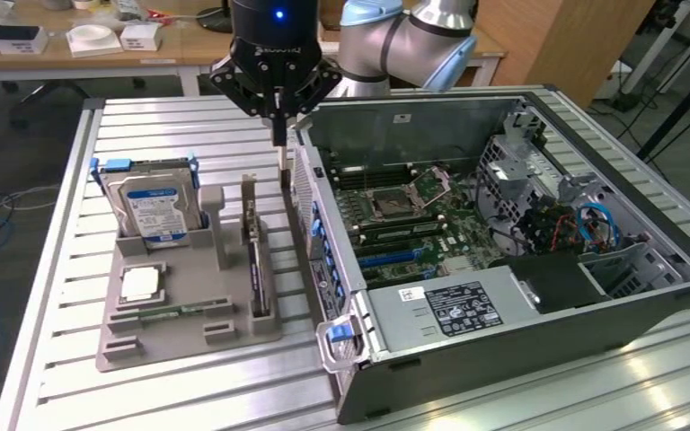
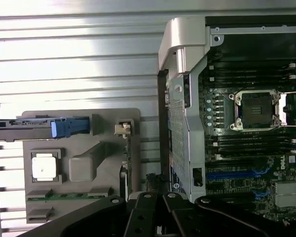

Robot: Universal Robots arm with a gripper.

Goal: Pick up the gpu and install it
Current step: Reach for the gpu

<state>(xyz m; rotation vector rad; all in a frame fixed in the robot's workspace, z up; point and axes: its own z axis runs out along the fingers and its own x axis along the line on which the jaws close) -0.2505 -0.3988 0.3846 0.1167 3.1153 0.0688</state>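
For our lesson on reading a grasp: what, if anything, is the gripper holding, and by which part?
Nothing, as far as shows. The gpu stands on edge in the grey holder, and the gripper hangs higher up, apart from it.

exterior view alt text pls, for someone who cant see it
A robot arm's claw hangs high above the gap between a grey parts holder and an open computer case on a slatted metal table, well clear of the gpu, which stands on edge in the holder. A hard drive stands in the holder too.
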